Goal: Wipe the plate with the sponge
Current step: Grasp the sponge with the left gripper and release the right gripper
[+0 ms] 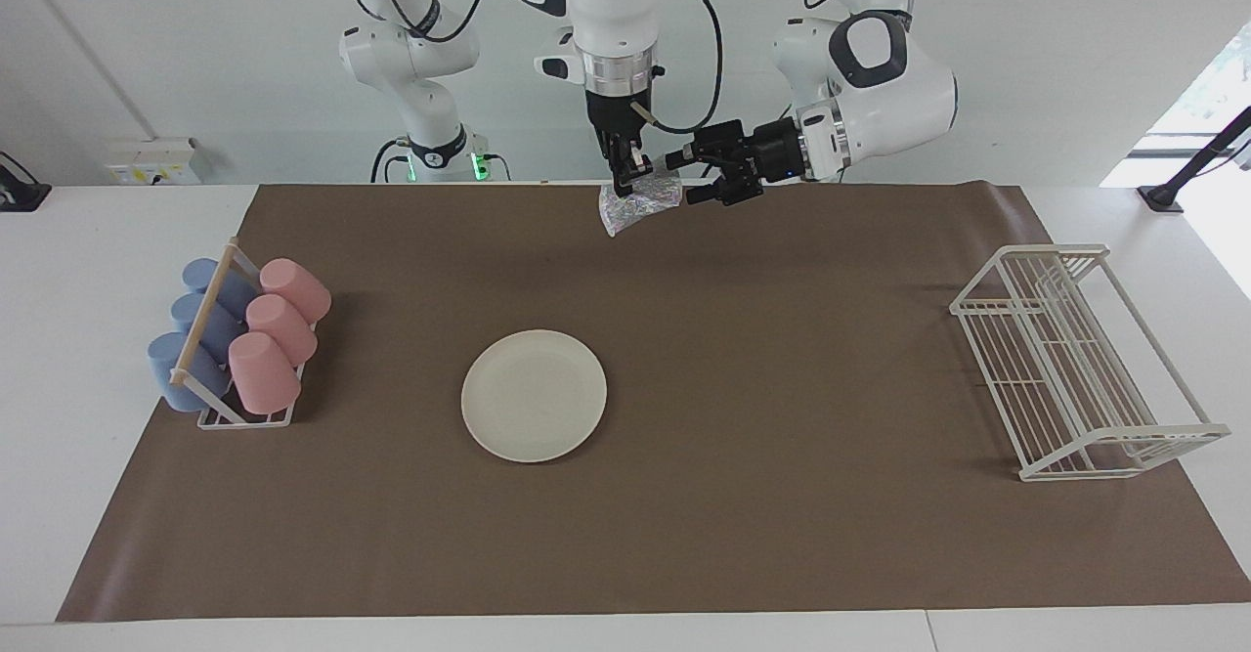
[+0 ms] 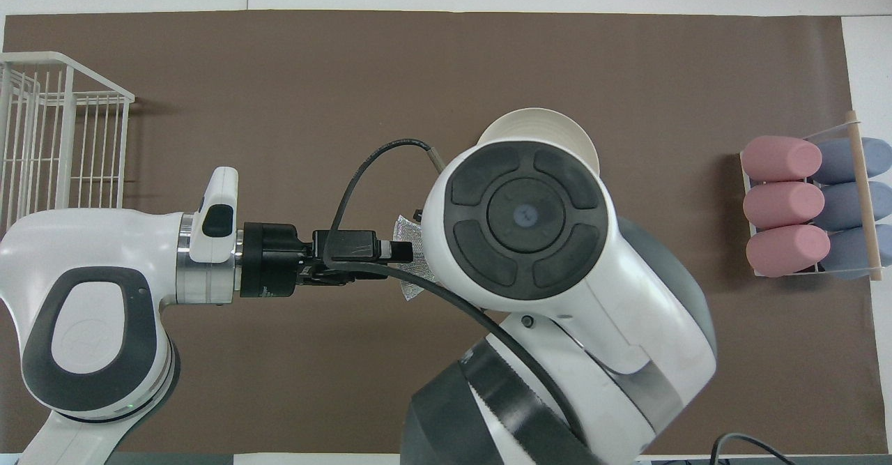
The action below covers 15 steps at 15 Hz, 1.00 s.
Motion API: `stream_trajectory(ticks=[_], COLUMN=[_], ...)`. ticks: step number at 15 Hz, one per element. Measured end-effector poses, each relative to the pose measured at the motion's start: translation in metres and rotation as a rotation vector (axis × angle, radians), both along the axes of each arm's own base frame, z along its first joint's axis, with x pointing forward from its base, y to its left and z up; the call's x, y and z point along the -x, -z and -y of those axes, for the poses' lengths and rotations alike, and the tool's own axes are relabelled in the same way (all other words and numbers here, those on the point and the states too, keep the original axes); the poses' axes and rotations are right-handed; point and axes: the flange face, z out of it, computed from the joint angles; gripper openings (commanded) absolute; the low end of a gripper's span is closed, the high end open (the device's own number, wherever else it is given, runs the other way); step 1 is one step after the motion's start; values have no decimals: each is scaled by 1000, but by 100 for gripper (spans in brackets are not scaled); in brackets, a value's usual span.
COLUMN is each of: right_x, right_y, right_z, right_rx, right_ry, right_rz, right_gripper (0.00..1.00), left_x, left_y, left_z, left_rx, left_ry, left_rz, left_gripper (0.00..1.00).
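The cream-white plate [image 1: 534, 395] lies flat on the brown mat, mid-table; in the overhead view only its rim [image 2: 536, 118] shows past the right arm. My right gripper [image 1: 625, 171] points straight down and is shut on the silvery speckled sponge [image 1: 640, 200], holding it in the air over the middle of the mat. My left gripper [image 1: 690, 178] reaches in level from the side, open, its fingers either side of the sponge's free end. In the overhead view bits of the sponge [image 2: 408, 231] show beside the left gripper [image 2: 397, 263]; the right gripper is hidden under its own arm.
A rack of pink and blue cups [image 1: 235, 339] stands at the right arm's end of the mat [image 2: 812, 207]. A white wire rack [image 1: 1075, 359] stands at the left arm's end [image 2: 56, 123].
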Motion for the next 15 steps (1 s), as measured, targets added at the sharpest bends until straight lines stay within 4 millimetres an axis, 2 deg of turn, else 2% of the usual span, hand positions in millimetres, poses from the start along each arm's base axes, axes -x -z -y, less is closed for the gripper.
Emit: stream_trajectory(ticks=[2, 4, 5, 12, 13, 14, 15], right_x=[0, 0, 0, -1, -1, 0, 0], right_y=[0, 0, 0, 1, 1, 1, 2], right_z=[0, 0, 0, 0, 0, 1, 1], right_rx=[0, 0, 0, 1, 1, 3, 8], right_ry=[0, 0, 0, 1, -4, -22, -52], right_rz=[0, 0, 0, -2, -2, -3, -7], right_gripper=[0, 0, 0, 0, 21, 99, 100], left_x=[2, 1, 0, 0, 0, 0, 0], left_y=[0, 0, 0, -1, -1, -1, -1], left_z=[6, 5, 5, 4, 4, 4, 4], left_rx=[-6, -10, -12, -16, -16, -16, -16], left_ry=[-6, -25, -37, -76, -78, -80, -81], left_rz=[0, -12, -24, -101, -106, -110, -111], left_gripper=[53, 6, 0, 0, 0, 0, 0])
